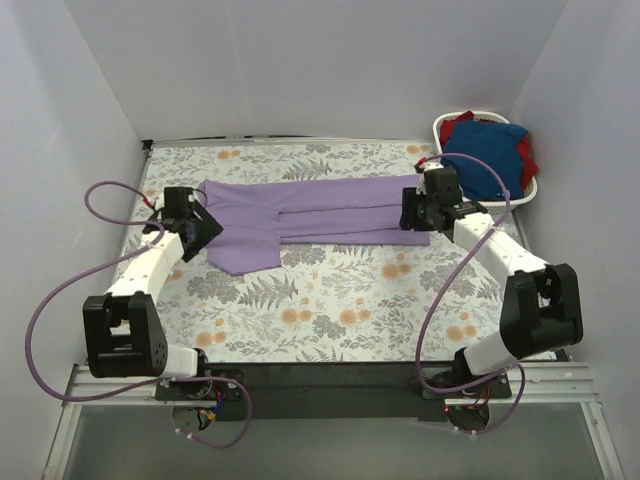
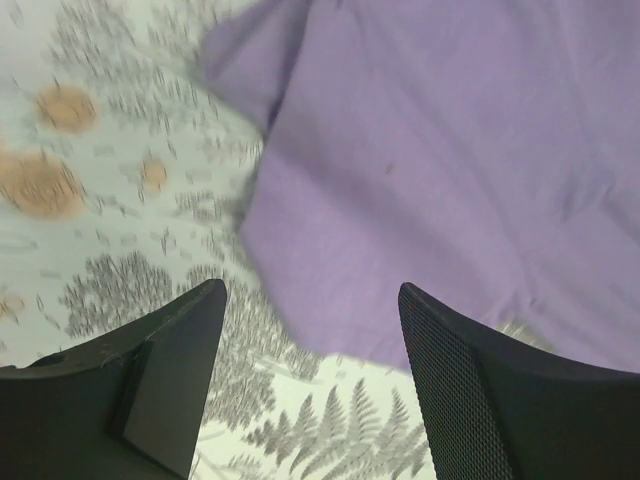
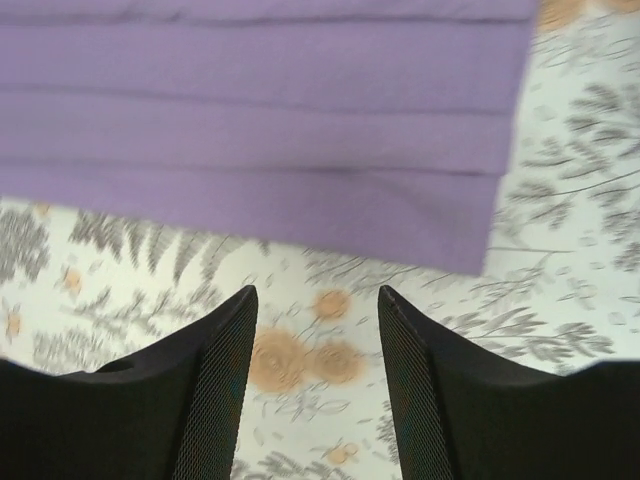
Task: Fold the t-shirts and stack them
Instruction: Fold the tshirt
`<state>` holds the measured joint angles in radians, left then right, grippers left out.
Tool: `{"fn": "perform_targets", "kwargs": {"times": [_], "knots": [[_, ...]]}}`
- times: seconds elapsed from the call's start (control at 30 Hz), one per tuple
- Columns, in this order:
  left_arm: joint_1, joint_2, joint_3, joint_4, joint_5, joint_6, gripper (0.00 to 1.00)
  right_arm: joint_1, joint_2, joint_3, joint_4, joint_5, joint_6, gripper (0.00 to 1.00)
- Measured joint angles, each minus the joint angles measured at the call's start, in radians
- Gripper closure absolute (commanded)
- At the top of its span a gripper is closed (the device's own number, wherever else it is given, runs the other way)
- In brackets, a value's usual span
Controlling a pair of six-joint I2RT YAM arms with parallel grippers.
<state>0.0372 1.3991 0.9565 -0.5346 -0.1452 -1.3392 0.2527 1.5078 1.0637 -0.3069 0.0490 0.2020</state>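
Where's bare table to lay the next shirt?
The near half of the table, between the lavender shirt and the near edge, is bare. The far strip behind the shirt is narrow; the basket crowds the far-right corner.

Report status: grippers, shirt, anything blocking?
Left gripper open, empty, over left end of lavender t-shirt. Right gripper open, empty, at its right end. Shirt folded lengthwise, lying flat. Blue t-shirt and red t-shirt in laundry basket; nothing blocking.
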Motion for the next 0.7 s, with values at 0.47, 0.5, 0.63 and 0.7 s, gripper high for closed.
{"fn": "perform_targets", "kwargs": {"times": [0.47,0.5,0.63,0.7], "knots": [[-0.130,0.032,-0.180,-0.058,-0.034,-0.030,0.47,0.294,-0.061,-0.240,0.002,-0.004,0.006,0.36],[-0.132,0.040,-0.180,-0.056,-0.034,-0.032,0.47,0.300,-0.063,-0.253,0.004,-0.004,0.007,0.35],[-0.143,0.048,-0.180,-0.044,-0.031,-0.058,0.47,0.319,-0.078,-0.291,0.019,-0.005,0.010,0.27],[-0.146,0.048,-0.180,-0.031,-0.031,-0.073,0.47,0.325,-0.083,-0.295,0.025,-0.004,0.010,0.27]]}}
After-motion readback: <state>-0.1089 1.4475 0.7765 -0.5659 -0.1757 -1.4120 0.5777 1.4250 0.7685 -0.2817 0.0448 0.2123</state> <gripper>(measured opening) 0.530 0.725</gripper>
